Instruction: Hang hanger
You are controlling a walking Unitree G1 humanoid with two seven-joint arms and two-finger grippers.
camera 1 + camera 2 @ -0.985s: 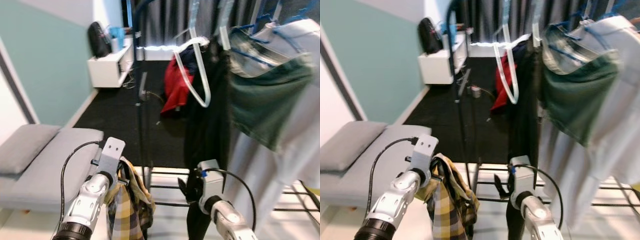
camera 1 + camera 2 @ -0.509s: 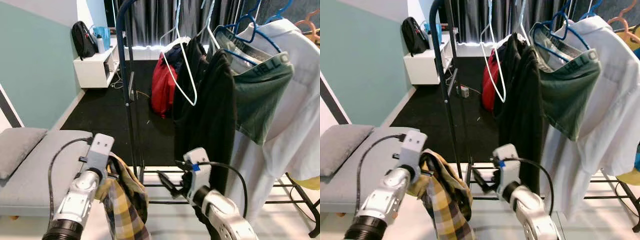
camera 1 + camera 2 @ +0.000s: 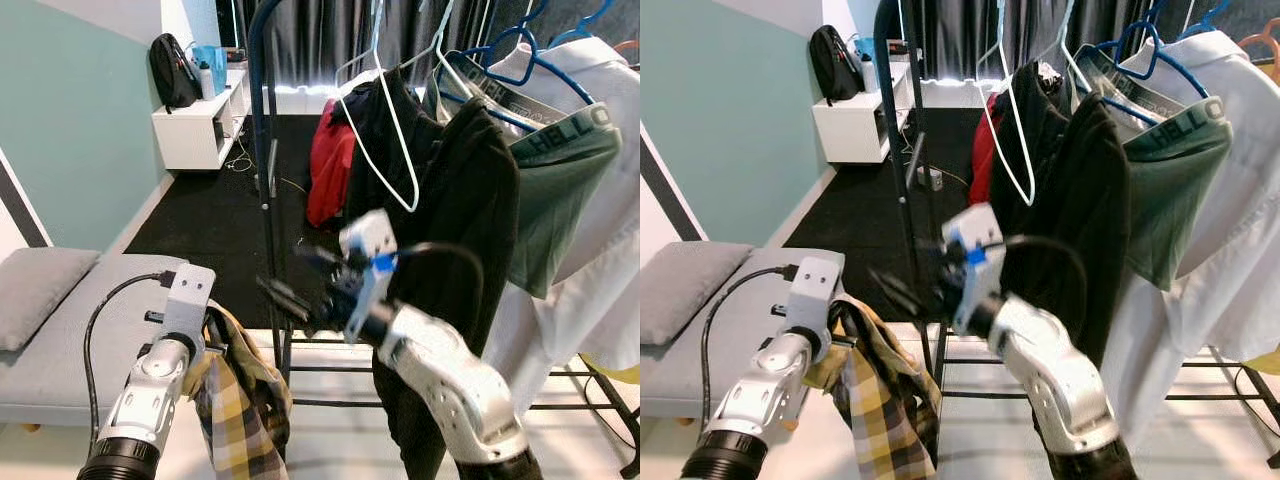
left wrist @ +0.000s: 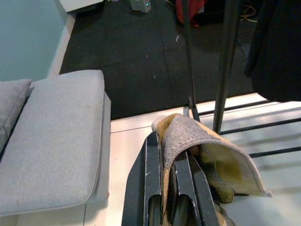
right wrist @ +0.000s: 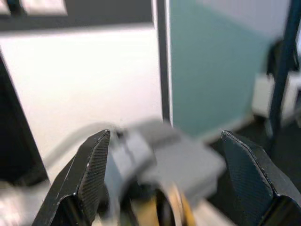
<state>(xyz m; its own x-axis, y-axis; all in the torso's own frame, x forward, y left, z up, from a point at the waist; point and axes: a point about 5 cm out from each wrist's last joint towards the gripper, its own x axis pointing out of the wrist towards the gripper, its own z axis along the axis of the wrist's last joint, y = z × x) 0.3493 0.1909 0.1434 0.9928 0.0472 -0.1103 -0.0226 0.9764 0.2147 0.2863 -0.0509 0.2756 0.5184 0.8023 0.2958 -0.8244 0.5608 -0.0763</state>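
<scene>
My left gripper point(image 4: 165, 157) is low on the left, shut on the collar of a yellow plaid shirt point(image 3: 240, 420) that droops below it; no hanger can be made out inside the shirt. My right gripper point(image 3: 290, 275) is raised in front of me, open with its fingers point(image 5: 94, 165) wide apart. It points left, close to the dark upright pole point(image 3: 262, 150) of the clothes rack. An empty white hanger point(image 3: 400, 150) hangs on the rail beside a black garment point(image 3: 470, 200).
The rail also carries green shorts point(image 3: 570, 190) and a white shirt point(image 3: 600, 290). The rack's base bars point(image 3: 330, 370) cross the floor ahead. A grey cushioned bench point(image 3: 60, 330) stands to the left. A white shelf point(image 3: 195, 135) holds a black backpack point(image 3: 170, 70).
My right arm has swung up from near the rack's base to chest height, its open gripper now by the pole. The left gripper keeps its hold on the plaid shirt. The camera shifted slightly.
</scene>
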